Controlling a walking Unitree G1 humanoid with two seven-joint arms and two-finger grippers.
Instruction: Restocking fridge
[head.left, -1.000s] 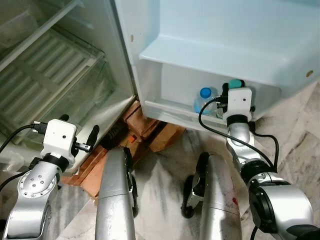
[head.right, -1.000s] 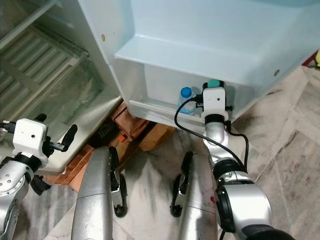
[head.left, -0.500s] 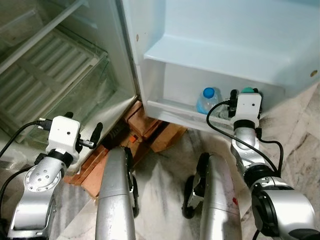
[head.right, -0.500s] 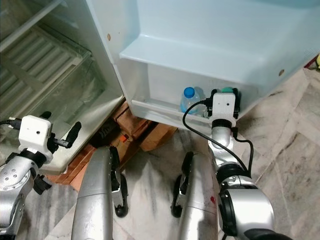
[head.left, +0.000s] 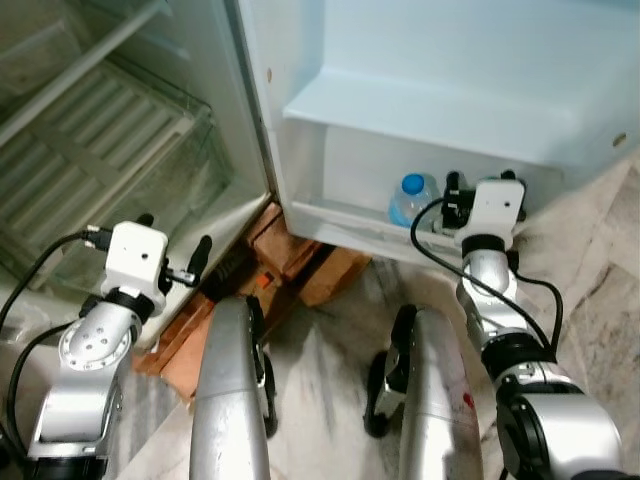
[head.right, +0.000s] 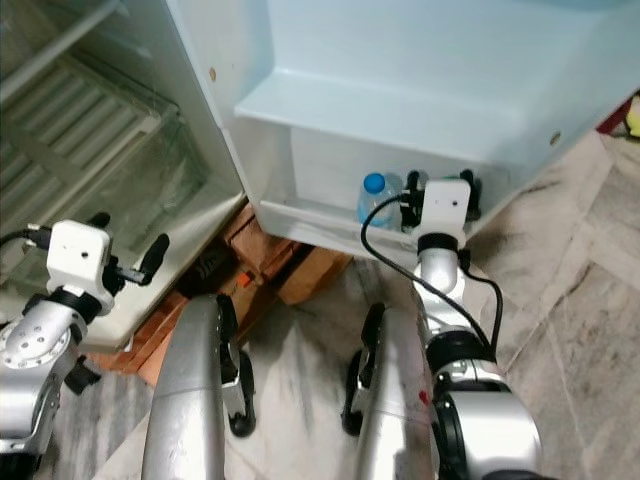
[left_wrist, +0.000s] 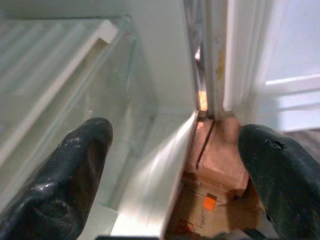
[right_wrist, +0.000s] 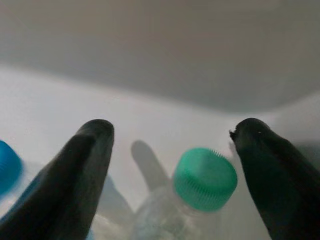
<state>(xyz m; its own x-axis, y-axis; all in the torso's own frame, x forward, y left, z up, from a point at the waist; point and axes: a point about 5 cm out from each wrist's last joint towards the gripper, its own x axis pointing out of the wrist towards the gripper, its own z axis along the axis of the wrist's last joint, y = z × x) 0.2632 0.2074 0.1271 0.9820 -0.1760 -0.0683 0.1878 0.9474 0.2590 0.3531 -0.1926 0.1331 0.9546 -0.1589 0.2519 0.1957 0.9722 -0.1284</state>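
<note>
right wrist view — two bottles (right_wrist: 200, 192), one green-capped

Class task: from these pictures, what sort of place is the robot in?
Probably a home kitchen, at an open fridge: a door shelf holds a blue-capped bottle and a green-capped bottle, beside a clear crisper drawer, over a marble floor.

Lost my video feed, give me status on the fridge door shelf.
Right pincer open at the door shelf, green-capped bottle between its fingers, ungripped. Blue-capped bottle beside it. Left pincer open, idle near the fridge's lower edge. Nothing blocking.
</note>
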